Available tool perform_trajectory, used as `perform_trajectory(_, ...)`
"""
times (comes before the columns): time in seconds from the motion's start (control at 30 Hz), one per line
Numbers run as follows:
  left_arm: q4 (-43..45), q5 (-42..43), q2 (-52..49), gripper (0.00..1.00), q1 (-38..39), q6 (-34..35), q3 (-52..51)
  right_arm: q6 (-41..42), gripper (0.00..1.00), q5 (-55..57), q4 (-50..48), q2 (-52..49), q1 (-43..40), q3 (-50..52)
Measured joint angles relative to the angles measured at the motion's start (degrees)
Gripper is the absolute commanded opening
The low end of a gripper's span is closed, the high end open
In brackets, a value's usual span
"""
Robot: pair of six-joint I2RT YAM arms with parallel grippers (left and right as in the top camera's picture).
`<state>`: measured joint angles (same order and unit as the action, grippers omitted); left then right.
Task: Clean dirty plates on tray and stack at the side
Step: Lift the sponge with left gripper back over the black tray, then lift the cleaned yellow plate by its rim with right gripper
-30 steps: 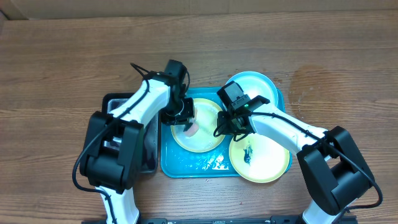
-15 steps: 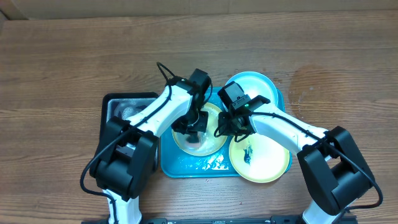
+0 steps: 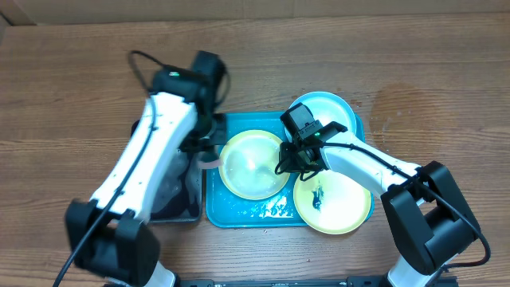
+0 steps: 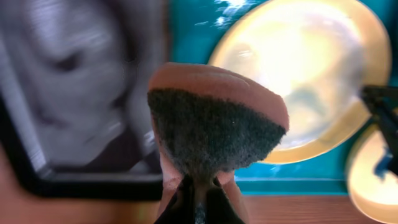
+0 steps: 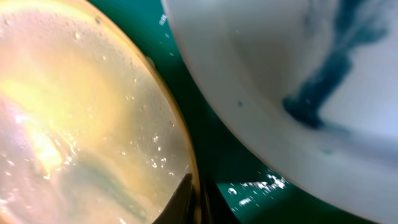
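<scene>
We saw the left gripper (image 3: 204,148) clenched on a sponge (image 4: 214,124) (pink foam with a dark scouring face turned toward the wrist camera) and hanging above the left rim of the tray (image 3: 239,214). The sponge was clear of every plate; how high it hung above the tray we could not tell. Just beside the tray's left side sat a black tray (image 3: 179,217) with something grey and blurred inside.

The right gripper (image 3: 281,168) was over the middle of the tray, its fingers closed tight on the right edge of the wet plate (image 3: 253,163). The right wrist view showed the two fingertips meeting on that yellow-green rim, with water beads across the plate's pale, glossy centre. This plate lay flat in the tray's left half.

The smeared plate (image 3: 335,203), also yellow-green at the rim, lay at the tray's near right corner and overhung the tray's edge toward the wooden table (image 3: 96,80). A dark green streak ran across its whitish centre. A strip of wet turquoise tray floor showed between it and the wet plate, so the two were close but apart.

The blue plate (image 3: 328,110) sat at the tray's far right corner, reaching past the far rim — the right arm crossed in front of its near edge
</scene>
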<state>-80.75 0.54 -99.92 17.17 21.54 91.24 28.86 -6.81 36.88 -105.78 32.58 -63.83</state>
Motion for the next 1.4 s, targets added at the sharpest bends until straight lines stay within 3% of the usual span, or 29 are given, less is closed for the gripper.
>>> perform_trajectory(0.3,-7.1,-4.8,2.3,0.04,-8.5,0.6,0.1,-0.3,0.04,-2.9,0.1,0.9,0.1,0.1)
perform_trajectory(0.63,-5.4,-5.6,2.3,0.04,-10.1,0.3,0.1,2.5,0.04,-3.8,1.6,18.7,0.1,0.3)
perform_trajectory(0.8,-5.3,-5.6,2.3,0.04,-10.1,0.4,0.1,9.9,0.04,-3.0,8.7,24.2,-0.3,0.2)
perform_trajectory(1.0,-5.1,-5.6,2.3,0.04,-10.1,0.3,0.1,18.5,0.04,0.2,24.9,24.8,-1.4,0.3)
perform_trajectory(1.2,-5.0,-5.7,2.3,0.04,-10.1,-0.7,0.1,19.9,0.04,-0.1,32.3,24.8,-1.3,0.3)
perform_trajectory(1.4,-5.5,-5.8,2.3,0.04,-10.1,-1.2,0.1,19.1,0.04,-7.5,38.3,24.8,0.6,0.3)
